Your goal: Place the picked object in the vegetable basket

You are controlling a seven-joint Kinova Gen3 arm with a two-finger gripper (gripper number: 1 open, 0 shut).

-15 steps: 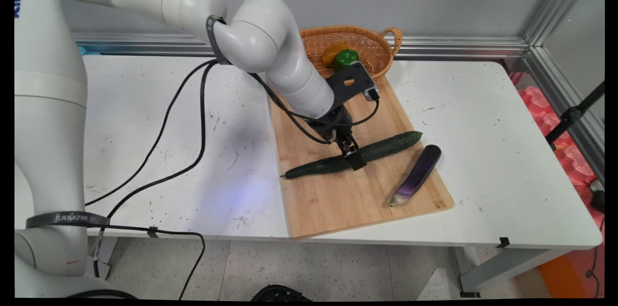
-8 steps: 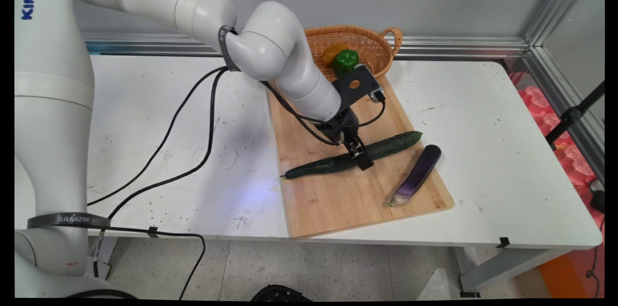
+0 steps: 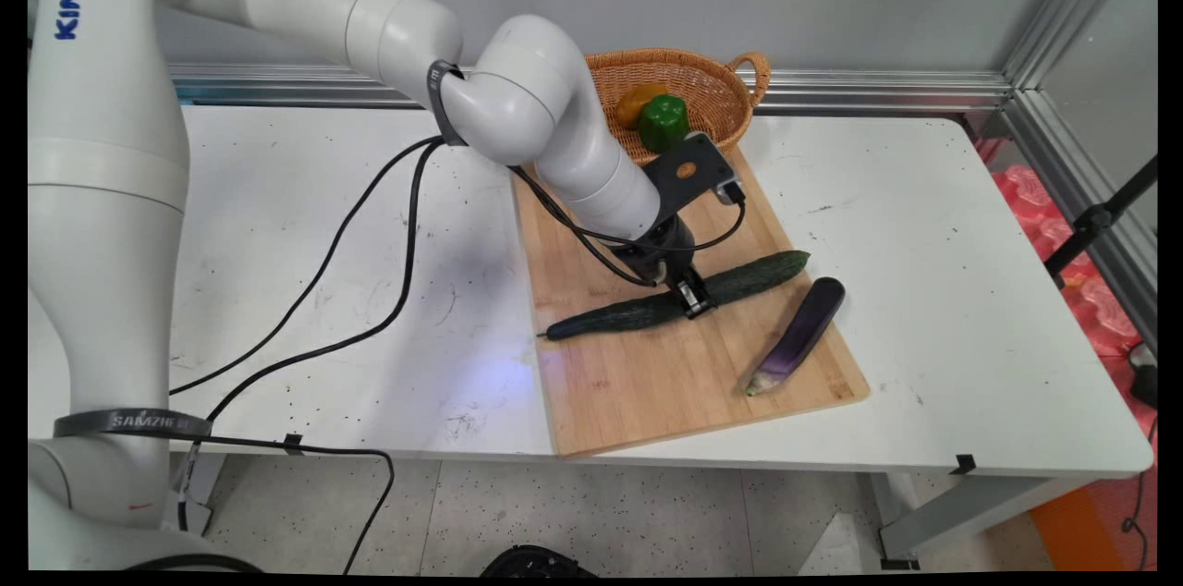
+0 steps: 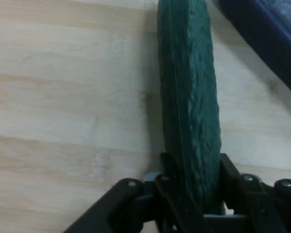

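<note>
White table [image 3: 924, 290] | cutting board [image 3: 647, 383] | fingers [image 4: 172, 182] clamped on cucumber [image 3: 628, 316] | eggplant [image 3: 799, 336] nearby

The long dark green cucumber with bumpy skin [image 3: 675, 301] lies flat across the light wooden cutting board [image 3: 647, 373], slanting from its lower left end near the board's left edge up to its right end near the board's right edge. The black two-finger pincer [image 3: 695, 299] grips it a little right of its middle, one finger on each side of it; in the hand view the cucumber [image 4: 191, 111] runs straight up from between the fingers [image 4: 170, 170]. Its right end lies just beside the upper end of the slender purple eggplant [image 3: 800, 333], which rests on the board's right side, apart from the cucumber
</note>
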